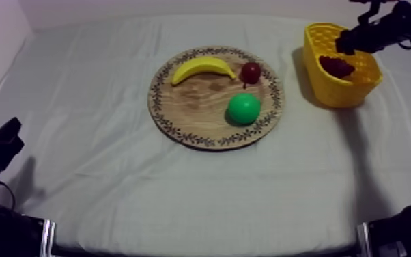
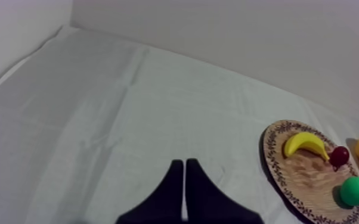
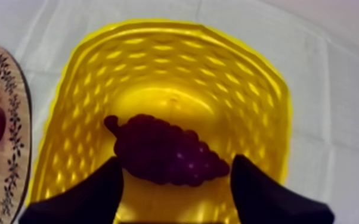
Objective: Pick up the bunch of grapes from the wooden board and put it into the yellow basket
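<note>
Right wrist view looks straight down into the yellow basket (image 3: 128, 59), where the bunch of grapes (image 3: 167, 152) lies on the basket's floor, stem end toward the wooden board (image 3: 9, 149). The right gripper (image 3: 176, 173) hangs over the basket with its two black fingers (image 3: 92, 190) spread wide, one on each side of the bunch. They seem to stand just clear of the grapes rather than pressing on them, though the contact is hard to read from this angle.

From the top view, the basket sits on the grey-white cloth (image 1: 112, 171) to the right of the board, and the right gripper is above its rim. On the board lie a banana (image 1: 201, 68), a small red fruit (image 1: 250, 72) and a round green fruit (image 1: 244, 108), all apart from one another.

The left gripper (image 2: 185, 173) rests low at its own side of the table, well apart from the board, fingers pressed together into a narrow wedge with nothing between them.
</note>
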